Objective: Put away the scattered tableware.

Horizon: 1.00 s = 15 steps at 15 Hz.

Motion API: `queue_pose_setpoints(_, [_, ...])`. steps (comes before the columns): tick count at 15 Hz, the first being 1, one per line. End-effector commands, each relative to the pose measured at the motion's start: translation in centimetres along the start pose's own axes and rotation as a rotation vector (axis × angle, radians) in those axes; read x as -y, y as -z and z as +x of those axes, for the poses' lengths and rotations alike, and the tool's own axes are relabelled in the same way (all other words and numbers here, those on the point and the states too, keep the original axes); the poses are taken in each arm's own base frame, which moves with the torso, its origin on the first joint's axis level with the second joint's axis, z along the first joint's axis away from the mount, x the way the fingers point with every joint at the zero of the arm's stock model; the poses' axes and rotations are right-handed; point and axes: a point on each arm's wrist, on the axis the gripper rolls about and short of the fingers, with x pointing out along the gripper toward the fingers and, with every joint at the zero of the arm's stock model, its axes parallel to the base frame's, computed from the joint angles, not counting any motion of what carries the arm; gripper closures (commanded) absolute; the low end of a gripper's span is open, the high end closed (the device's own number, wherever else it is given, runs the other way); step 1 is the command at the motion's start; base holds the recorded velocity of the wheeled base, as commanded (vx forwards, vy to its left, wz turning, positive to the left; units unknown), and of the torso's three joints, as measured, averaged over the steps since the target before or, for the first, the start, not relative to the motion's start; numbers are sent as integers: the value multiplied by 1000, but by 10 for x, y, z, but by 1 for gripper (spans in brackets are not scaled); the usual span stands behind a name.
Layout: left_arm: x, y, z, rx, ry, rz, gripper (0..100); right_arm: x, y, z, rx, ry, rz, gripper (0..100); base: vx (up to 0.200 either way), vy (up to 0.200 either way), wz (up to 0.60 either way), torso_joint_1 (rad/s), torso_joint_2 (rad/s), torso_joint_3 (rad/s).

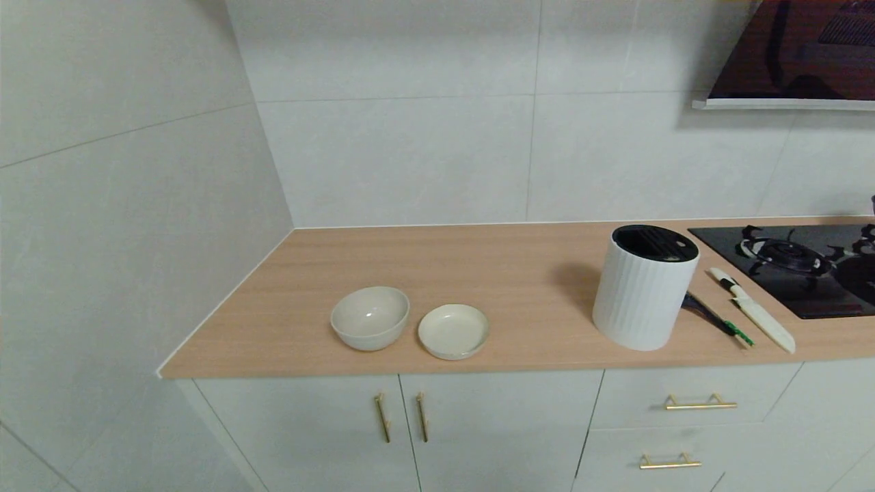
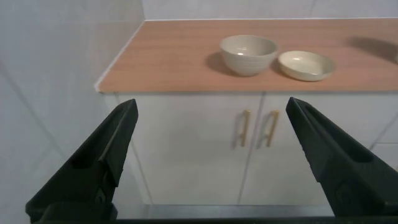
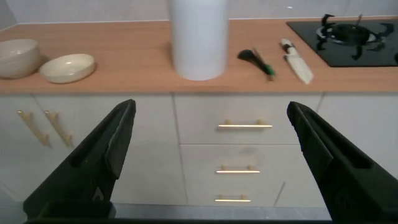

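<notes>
Bowl (image 1: 370, 318) and shallow dish (image 1: 453, 331) sit upright just beside each other near the front edge of the countertop (image 1: 478, 260). To their right I've got a white ribbed holder (image 1: 644, 287). A black utensil (image 1: 714, 316) and a white knife (image 1: 752, 309) lie between it and the hob (image 1: 800, 273). My left gripper (image 2: 210, 109) and right gripper (image 3: 210, 106) are both spread wide, holding nothing, facing the cabinet fronts (image 1: 307, 424).

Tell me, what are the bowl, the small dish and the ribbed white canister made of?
Bowl: likely glazed ceramic; cream, with shiny highlights inside. Small dish: probably the same, duller cream surface. Canister: perhaps plastic, possibly ceramic; matte white ribbed wall, black slotted top.
</notes>
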Motion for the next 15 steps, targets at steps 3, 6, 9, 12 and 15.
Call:
queue_pose_setpoints(3, [0,0,0,-1,-1,-1,0,0,0,0,-1,-1,0,0,0,200,0,4,2,-1])
queue_pose_setpoints(6, [0,0,0,-1,-1,-1,0,0,0,0,-1,-1,0,0,0,200,0,1,4,-2])
queue_pose_setpoints(9, [0,0,0,1,0,-1,0,0,0,0,-1,1,0,0,0,67,0,4,2,2])
queue_pose_setpoints(12, [0,0,0,1,0,-1,0,0,0,0,-1,-1,0,0,0,0,0,0,0,0])
queue_pose_setpoints(15, [0,0,0,-1,-1,-1,0,0,0,0,-1,-1,0,0,0,0,0,0,0,0])
